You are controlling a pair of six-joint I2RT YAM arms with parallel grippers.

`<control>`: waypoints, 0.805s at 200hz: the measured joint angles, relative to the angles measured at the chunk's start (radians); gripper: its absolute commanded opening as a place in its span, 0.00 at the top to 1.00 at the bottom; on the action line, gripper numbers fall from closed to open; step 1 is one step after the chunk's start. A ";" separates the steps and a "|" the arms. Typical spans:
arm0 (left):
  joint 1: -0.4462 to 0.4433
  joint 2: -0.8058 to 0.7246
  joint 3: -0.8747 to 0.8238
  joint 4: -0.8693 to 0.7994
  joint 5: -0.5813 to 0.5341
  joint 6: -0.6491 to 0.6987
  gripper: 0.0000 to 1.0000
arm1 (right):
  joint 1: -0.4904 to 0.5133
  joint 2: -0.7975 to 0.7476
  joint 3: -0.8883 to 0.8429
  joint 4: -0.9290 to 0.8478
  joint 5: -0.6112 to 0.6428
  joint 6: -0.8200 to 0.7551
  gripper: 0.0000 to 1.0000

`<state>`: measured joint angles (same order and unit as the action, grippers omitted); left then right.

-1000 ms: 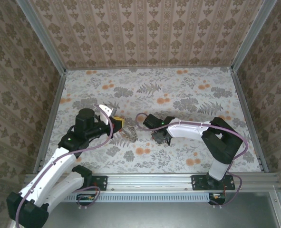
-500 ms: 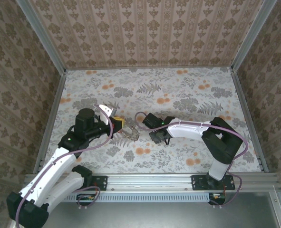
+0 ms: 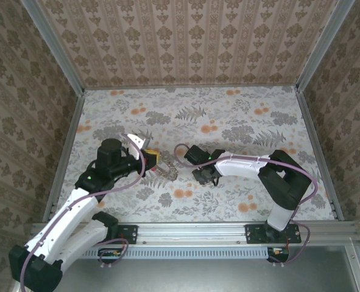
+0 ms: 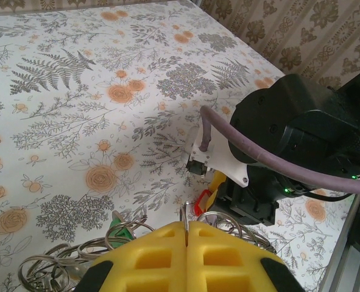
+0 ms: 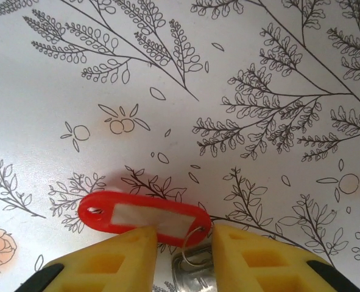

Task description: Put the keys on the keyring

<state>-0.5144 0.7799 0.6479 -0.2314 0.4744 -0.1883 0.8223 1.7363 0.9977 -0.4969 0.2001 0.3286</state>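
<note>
Starting with the top view: your left gripper [image 3: 151, 159] is shut on the keyring [image 3: 166, 171], which runs from its fingertips toward the right arm. Your right gripper [image 3: 203, 175] sits beyond the ring's other side, near it but apart. From the right gripper, the ring is to its left.

Left wrist view: the pads [image 4: 149, 261] are closed flush, and a thin strand of ring wire sticks out of the seam. Coils spill to both sides of the fingertips. The green tag [image 4: 122, 231] is just ahead-left of the pads, among the coils. The red tag [image 4: 203, 201] is ahead and slightly right, tucked under the right gripper. You can't tell whether it touches the coils.

Right wrist view: the fingers [image 5: 106, 261] are partly closed with the silver head of the red-tagged key [image 5: 192, 275] between them. It isn't pinched yet. The tag sits just past the fingertips with its long axis across the jaws, offset toward the left finger.

My read: the right arm owns this move. Carry the key left to that exposed wire strand at the left pads.
</note>
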 measured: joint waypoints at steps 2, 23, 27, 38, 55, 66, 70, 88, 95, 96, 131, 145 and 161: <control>0.000 0.000 0.000 0.000 0.000 0.000 1.00 | 0.000 0.000 0.000 0.000 -0.002 0.000 0.68; 0.000 0.000 0.000 0.000 0.000 0.000 1.00 | 0.000 -0.001 -0.003 0.001 -0.006 -0.008 0.68; 0.000 0.000 0.000 0.000 0.000 0.000 1.00 | 0.000 -0.002 -0.003 0.001 -0.006 -0.010 0.68; 0.000 0.000 0.000 0.000 0.000 0.000 1.00 | 0.000 -0.002 -0.003 0.001 -0.006 -0.013 0.71; 0.000 0.002 0.000 0.000 0.000 0.000 1.00 | 0.000 -0.002 -0.003 0.000 -0.006 -0.016 0.76; 0.000 0.004 0.000 0.000 0.000 0.000 1.00 | 0.000 -0.002 -0.003 0.000 -0.006 -0.018 0.78; 0.000 0.005 0.000 0.000 0.000 0.000 1.00 | 0.000 -0.002 -0.003 0.000 -0.006 -0.019 0.79; 0.006 0.006 0.000 0.000 0.000 0.000 1.00 | 0.000 -0.002 -0.003 0.000 -0.006 -0.019 0.83; 0.006 0.006 0.000 0.000 0.000 0.000 1.00 | -0.001 -0.002 -0.003 0.000 -0.006 -0.019 0.84; 0.006 0.006 0.000 0.000 0.000 0.000 1.00 | -0.001 -0.002 -0.003 0.000 -0.006 -0.019 0.84; 0.006 0.007 0.000 0.000 0.000 0.000 1.00 | -0.008 -0.003 -0.003 -0.005 -0.006 -0.023 0.91; 0.006 0.011 0.000 0.000 0.000 0.000 1.00 | -0.009 -0.007 -0.003 -0.006 -0.010 -0.027 0.92; 0.007 0.015 0.000 0.000 0.000 0.000 1.00 | -0.012 -0.017 -0.004 -0.008 -0.029 -0.034 0.94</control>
<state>-0.5076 0.7948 0.6479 -0.2317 0.4747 -0.1879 0.8101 1.7191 0.9936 -0.5049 0.1711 0.2947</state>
